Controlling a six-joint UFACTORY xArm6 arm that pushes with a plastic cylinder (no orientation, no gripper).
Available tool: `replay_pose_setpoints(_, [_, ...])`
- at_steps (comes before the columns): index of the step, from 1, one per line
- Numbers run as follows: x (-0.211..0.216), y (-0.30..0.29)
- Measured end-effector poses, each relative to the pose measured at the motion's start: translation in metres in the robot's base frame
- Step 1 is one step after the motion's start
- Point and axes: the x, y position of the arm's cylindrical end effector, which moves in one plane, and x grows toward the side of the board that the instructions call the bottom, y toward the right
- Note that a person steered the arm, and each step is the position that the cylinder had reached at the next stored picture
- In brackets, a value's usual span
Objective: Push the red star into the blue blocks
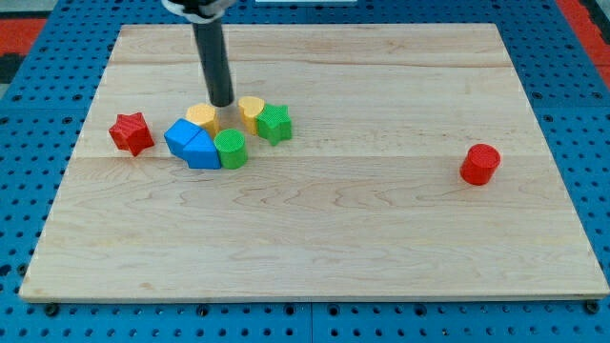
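My tip (222,102), a bare rod with no pincer, sits between the two yellow blocks, just beyond the two blue plastic blocks (193,145); the red plastic star (131,133) lies to their left, apart.

Gap: red star (131,133) sits just left of blue blocks (193,145), nothing between.
Obstacles: yellow blocks (202,116), green cylinder (231,150) crowd the blue's top and right.

Dark rod upright from the view's top, my tip (222,103) on the board

single view, high front angle, looking down, whole board (315,248) framed
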Motion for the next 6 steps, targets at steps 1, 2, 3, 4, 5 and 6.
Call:
replay_pose_setpoints(1, [0.028, -0.016])
replay_pose_setpoints(2, [0.029, -0.102])
replay_pose_setpoints(3, [0.031, -0.160])
replay_pose_setpoints(4, [0.055, -0.176])
replay_pose_setpoints(5, [0.064, -0.119])
replay_pose_setpoints(6, [0.059, -0.028])
